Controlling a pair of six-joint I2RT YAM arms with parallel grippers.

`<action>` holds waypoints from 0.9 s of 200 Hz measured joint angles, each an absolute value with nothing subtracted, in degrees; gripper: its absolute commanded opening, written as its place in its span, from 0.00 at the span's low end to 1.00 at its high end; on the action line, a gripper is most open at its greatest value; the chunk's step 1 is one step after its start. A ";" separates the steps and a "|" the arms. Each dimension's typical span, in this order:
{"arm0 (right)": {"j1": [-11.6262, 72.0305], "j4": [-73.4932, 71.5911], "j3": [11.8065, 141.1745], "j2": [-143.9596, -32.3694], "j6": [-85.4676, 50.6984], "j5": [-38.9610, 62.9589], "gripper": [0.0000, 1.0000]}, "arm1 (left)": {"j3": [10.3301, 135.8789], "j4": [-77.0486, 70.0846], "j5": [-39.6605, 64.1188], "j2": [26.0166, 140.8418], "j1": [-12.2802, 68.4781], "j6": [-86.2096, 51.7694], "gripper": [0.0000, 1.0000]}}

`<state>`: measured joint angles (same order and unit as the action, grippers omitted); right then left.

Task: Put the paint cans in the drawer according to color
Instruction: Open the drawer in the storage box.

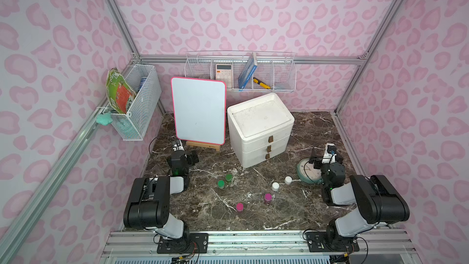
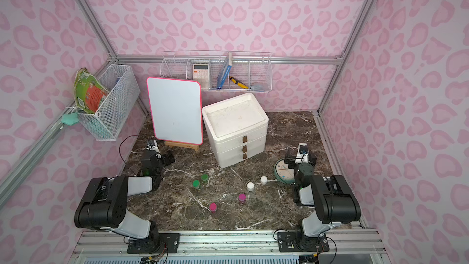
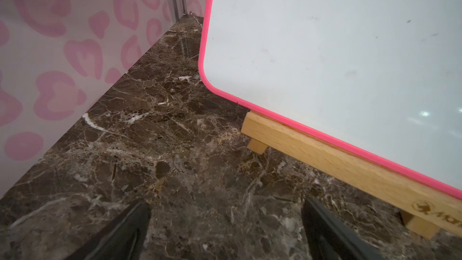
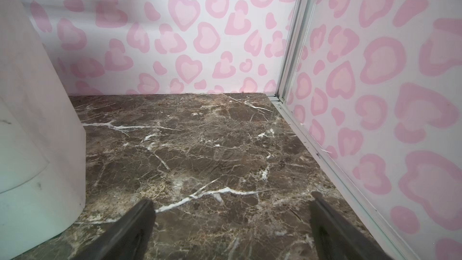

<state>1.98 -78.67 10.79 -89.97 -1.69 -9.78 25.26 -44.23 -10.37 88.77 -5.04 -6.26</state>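
Six paint cans stand on the marble table in pairs. Two green ones (image 1: 228, 177) (image 1: 221, 183) are left of centre, two white ones (image 1: 288, 180) (image 1: 275, 186) to the right, and two magenta ones (image 1: 268, 196) (image 1: 239, 207) nearest the front. Behind them is the white drawer unit (image 1: 261, 128), its three drawers shut. My left gripper (image 3: 226, 208) is open and empty over bare marble beside the whiteboard's easel. My right gripper (image 4: 231, 201) is open and empty too, facing the back right corner. Both are well away from the cans.
A pink-rimmed whiteboard (image 1: 199, 110) leans on a wooden easel (image 3: 325, 156) left of the drawer unit. A teal clock (image 1: 308, 173) lies flat by the right arm (image 1: 332, 171). Wire baskets (image 1: 241, 72) (image 1: 138, 102) hang on the back and left walls.
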 measured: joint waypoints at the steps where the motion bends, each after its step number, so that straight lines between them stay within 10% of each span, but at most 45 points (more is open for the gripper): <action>1: 1.98 -78.67 10.79 -89.97 -1.69 -9.78 0.99 | 25.26 -44.23 -10.37 88.77 -5.04 -6.26 0.99; 128: 1.69 -78.78 10.13 -89.25 -1.72 -9.43 0.99 | 25.15 -43.88 -10.33 88.29 -5.15 -6.22 0.98; 180: 6.48 -70.08 10.07 -70.08 -0.38 -11.84 0.99 | 30.39 -30.94 -9.93 72.99 -3.46 -5.63 0.99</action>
<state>6.48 -70.08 10.07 -70.08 -0.38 -11.84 30.39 -30.94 -9.93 72.99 -3.46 -5.63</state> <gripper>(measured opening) 0.990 0.991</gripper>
